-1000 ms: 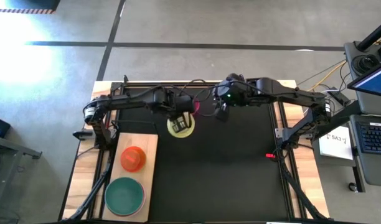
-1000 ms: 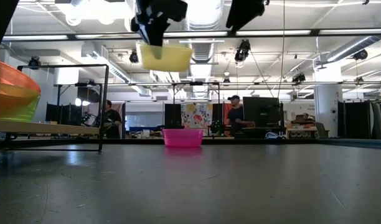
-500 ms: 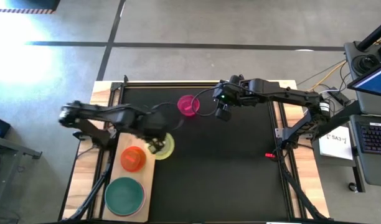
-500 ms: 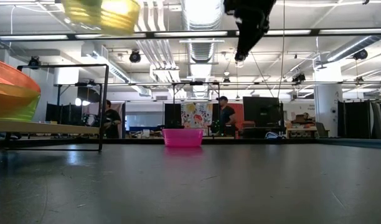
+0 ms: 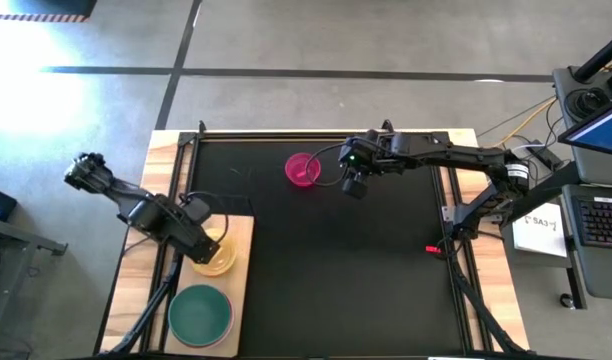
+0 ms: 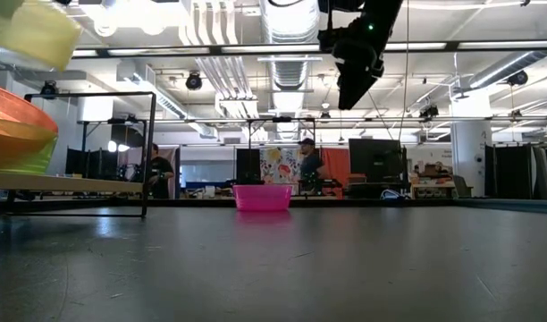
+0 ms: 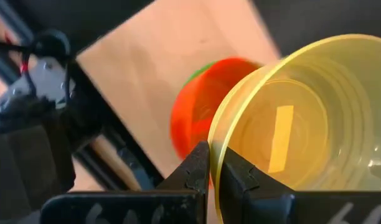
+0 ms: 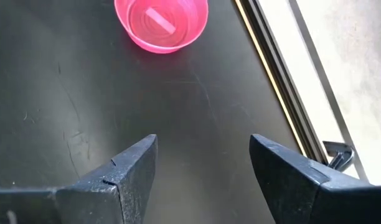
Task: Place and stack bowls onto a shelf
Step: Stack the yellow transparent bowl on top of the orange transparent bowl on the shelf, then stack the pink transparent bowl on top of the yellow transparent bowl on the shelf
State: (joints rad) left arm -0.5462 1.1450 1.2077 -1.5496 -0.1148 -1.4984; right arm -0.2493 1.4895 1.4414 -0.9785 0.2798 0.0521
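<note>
While the left end effector [image 7: 209, 171] pinches the rim of the translucent yellow round plastic bowl [image 5: 215, 252] above the light wooden shelf board [image 5: 238, 290], the entry reads as follows

Risk: the yellow bowl is gripped by one thin wall only, tilted in the left wrist view; a release off-centre over the red-orange plastic bowl [image 7: 200, 118] beneath it would likely leave it askew or let it slide off toward the board's edge. A tilted descent could also knock the red-orange bowl, which sits on something green just visible under it

Shelf contents: large teal-green round bowl [image 5: 200, 312] on the near part of the board, just beside the stacking spot; apart from the yellow bowl

Remaining stock: small magenta round plastic bowl [image 5: 302, 169] upright on the black mat [image 5: 386, 280] of the table, far side

Right end effector [image 5: 352, 184]: fingers spread, empty, raised just beside the magenta bowl

Obstructions: dark metal frame rail [image 7: 109, 158] alongside the board, close to the left arm's path
</note>
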